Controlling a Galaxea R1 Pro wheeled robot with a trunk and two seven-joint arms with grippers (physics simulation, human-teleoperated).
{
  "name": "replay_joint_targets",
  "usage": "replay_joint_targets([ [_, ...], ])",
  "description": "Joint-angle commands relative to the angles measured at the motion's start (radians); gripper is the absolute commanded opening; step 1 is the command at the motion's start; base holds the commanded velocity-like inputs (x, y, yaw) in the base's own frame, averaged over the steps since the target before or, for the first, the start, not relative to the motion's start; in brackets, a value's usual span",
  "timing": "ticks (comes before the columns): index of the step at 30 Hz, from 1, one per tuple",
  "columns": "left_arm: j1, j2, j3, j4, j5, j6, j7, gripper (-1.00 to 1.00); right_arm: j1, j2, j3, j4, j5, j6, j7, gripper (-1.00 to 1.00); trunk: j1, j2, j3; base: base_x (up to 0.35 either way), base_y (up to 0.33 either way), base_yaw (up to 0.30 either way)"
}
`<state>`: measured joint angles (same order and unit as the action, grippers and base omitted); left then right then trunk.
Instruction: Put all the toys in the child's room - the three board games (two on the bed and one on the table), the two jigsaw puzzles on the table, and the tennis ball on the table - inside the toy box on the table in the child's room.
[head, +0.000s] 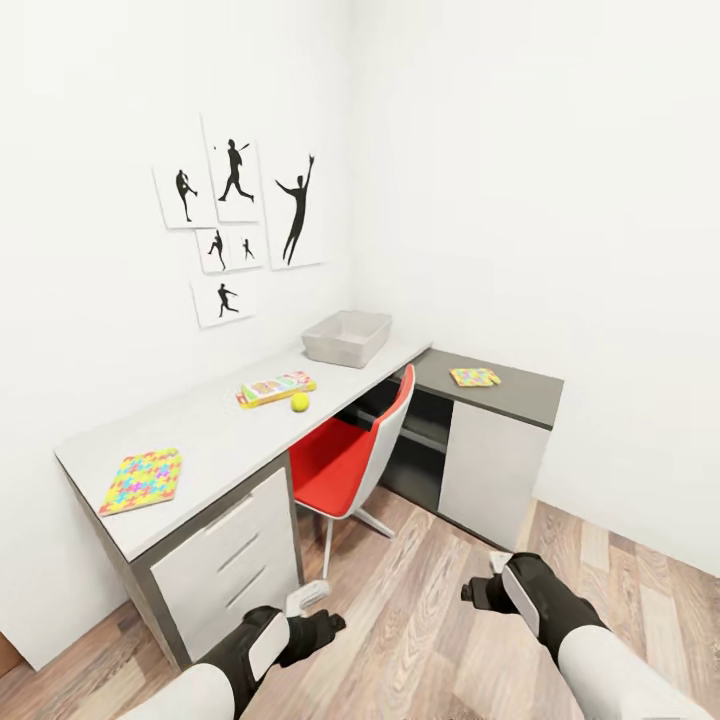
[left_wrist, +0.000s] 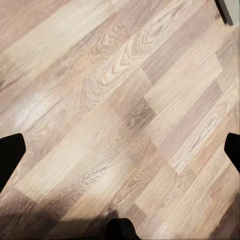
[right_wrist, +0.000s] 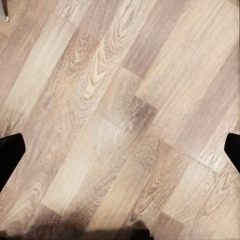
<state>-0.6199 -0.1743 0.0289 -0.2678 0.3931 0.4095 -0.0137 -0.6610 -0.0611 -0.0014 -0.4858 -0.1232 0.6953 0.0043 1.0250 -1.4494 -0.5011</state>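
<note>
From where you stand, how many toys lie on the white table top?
3: a colourful jigsaw puzzle at the table's near end, a board game mid-table, and the tennis ball beside it. The toy box could hide more.

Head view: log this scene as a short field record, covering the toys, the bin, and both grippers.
toy box: light grey bin at the table's far end, near the wall corner; looks empty
board game: flat printed box mid-table
tennis ball: yellow-green, just beside the board game
jigsaw puzzle: colourful square box at the table's near end
second colourful flat box: on the dark grey cabinet
chair: red, tucked at the table
left gripper: open, over the wood floor
right gripper: open, over the floor
</note>
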Motion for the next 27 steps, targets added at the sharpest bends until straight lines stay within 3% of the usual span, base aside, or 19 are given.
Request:
replay_joint_targets([
  [1,0.0,0.0,0.003,-0.002,0.0,0.005,-0.001,1.0,0.0,0.0,0.0,-0.001,-0.004,0.004,0.0,1.0,0.0,-0.001,-0.001,0.0,0.0,-0.285],
  [18,0.0,0.0,0.003,-0.008,0.008,0.014,-0.028,1.0,-0.002,0.0,0.0,-0.003,-0.004,0.005,0.0,1.0,0.0,-0.001,-0.001,0.0,0.0,-0.287],
  [22,0.0,0.0,0.003,-0.008,0.047,0.013,-0.051,1.0,-0.002,-0.002,0.0,-0.003,-0.004,0.005,0.001,1.0,0.0,-0.001,-0.001,0.0,0.0,-0.287],
  [27,0.0,0.0,0.003,-0.01,0.072,0.011,-0.066,1.0,-0.002,-0.001,0.0,-0.006,-0.004,0.006,0.002,1.0,0.0,-0.001,-0.001,0.0,0.0,-0.287],
])
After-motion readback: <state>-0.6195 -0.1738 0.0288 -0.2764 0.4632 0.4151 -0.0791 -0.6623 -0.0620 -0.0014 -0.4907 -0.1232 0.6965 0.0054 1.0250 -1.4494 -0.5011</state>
